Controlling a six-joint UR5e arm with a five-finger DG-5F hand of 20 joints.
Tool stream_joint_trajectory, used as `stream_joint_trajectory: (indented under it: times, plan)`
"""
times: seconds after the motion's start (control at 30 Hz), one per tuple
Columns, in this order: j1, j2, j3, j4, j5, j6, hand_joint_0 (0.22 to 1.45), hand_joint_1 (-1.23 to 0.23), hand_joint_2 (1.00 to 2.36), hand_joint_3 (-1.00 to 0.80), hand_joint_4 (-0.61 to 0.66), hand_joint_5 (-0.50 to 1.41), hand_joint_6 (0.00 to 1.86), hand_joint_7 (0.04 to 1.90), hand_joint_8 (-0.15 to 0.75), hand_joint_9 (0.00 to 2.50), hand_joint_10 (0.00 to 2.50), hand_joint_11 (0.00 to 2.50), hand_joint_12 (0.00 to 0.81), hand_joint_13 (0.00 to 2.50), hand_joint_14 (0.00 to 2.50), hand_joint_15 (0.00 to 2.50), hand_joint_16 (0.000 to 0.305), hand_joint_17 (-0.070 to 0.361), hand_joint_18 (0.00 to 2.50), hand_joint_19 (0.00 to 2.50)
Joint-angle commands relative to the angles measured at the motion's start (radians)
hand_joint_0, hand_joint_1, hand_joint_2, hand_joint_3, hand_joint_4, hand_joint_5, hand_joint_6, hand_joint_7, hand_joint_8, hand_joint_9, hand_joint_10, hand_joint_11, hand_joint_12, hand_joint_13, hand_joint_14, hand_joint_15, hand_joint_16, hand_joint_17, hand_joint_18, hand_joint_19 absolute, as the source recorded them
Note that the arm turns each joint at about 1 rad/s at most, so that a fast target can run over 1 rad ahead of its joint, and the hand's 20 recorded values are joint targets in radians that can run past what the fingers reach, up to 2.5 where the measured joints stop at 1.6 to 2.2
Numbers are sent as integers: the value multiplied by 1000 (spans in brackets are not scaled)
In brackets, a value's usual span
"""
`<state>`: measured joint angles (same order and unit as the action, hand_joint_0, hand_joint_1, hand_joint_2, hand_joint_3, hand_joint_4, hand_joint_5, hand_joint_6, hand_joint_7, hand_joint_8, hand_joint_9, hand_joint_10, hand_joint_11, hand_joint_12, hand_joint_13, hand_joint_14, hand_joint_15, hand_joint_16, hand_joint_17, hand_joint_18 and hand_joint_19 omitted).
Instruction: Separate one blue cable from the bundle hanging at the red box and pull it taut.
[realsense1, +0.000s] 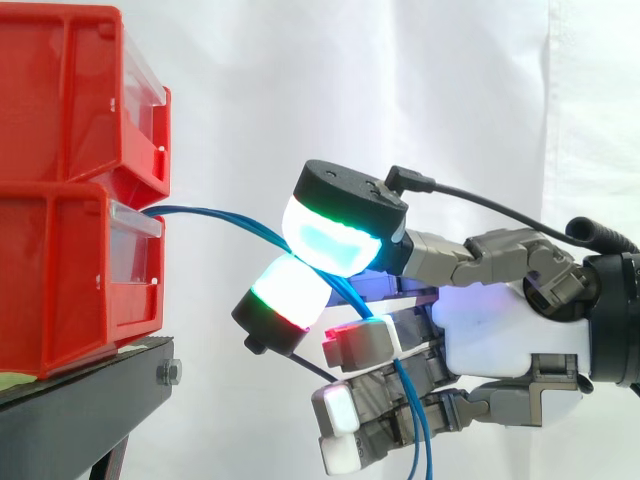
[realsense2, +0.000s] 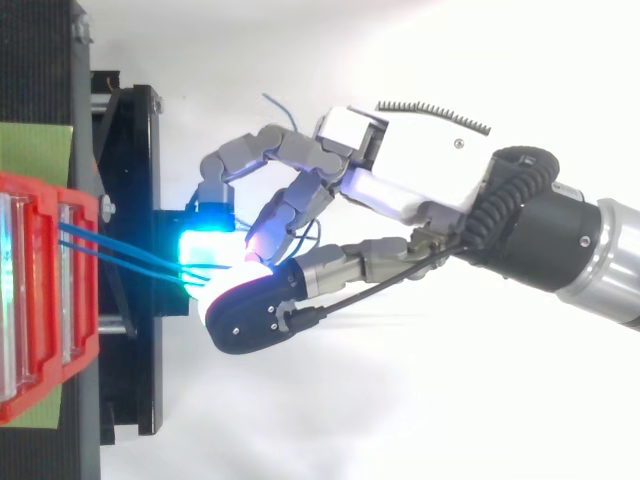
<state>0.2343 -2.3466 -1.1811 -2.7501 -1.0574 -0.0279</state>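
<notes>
Two thin blue cables (realsense1: 215, 218) leave the front of the lower red box (realsense1: 70, 270) and run right, sloping slightly down. My hand (realsense1: 490, 330) comes in from the right and is shut on them. A cyan-green pad (realsense1: 330, 240) sits above them and a white pad (realsense1: 290, 295) below, pinching the strands a short way from the box. Past the pinch the cables drop in front of the other curled fingers and hang down out of view (realsense1: 420, 440). In the top view the two strands (realsense2: 120, 250) run side by side from the box (realsense2: 40, 300) into the glowing pads of the hand (realsense2: 420, 170).
A second red box (realsense1: 60, 90) is stacked on the lower one. Both rest on a black stand (realsense1: 90, 390) whose edge juts out under the cables. A loose blue cable end (realsense2: 275, 105) shows behind the hand. A white curtain lies behind.
</notes>
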Motion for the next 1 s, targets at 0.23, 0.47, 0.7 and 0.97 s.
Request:
stream_joint_trajectory:
  times: [0.23,0.47,0.7,0.97]
  plan:
    - [-10,1,0,-30,-12,5,701,-1029,1000,-500,-157,-156,936,1171,192,1309,23,1308,284,1086,27,738,38,86,733,578]
    - [-21,1,0,-40,-19,17,590,-1079,1000,-500,-112,-168,939,1136,195,1298,23,1323,290,1088,28,751,40,89,732,587]
    - [-35,1,1,-62,-21,22,520,-1050,1000,-500,-61,-180,940,1077,205,1294,21,1330,306,1108,28,747,44,98,756,608]
    - [-36,1,1,-77,-32,28,419,-980,1000,-500,-15,-187,937,1013,228,1283,18,1291,347,1147,25,737,53,119,817,597]
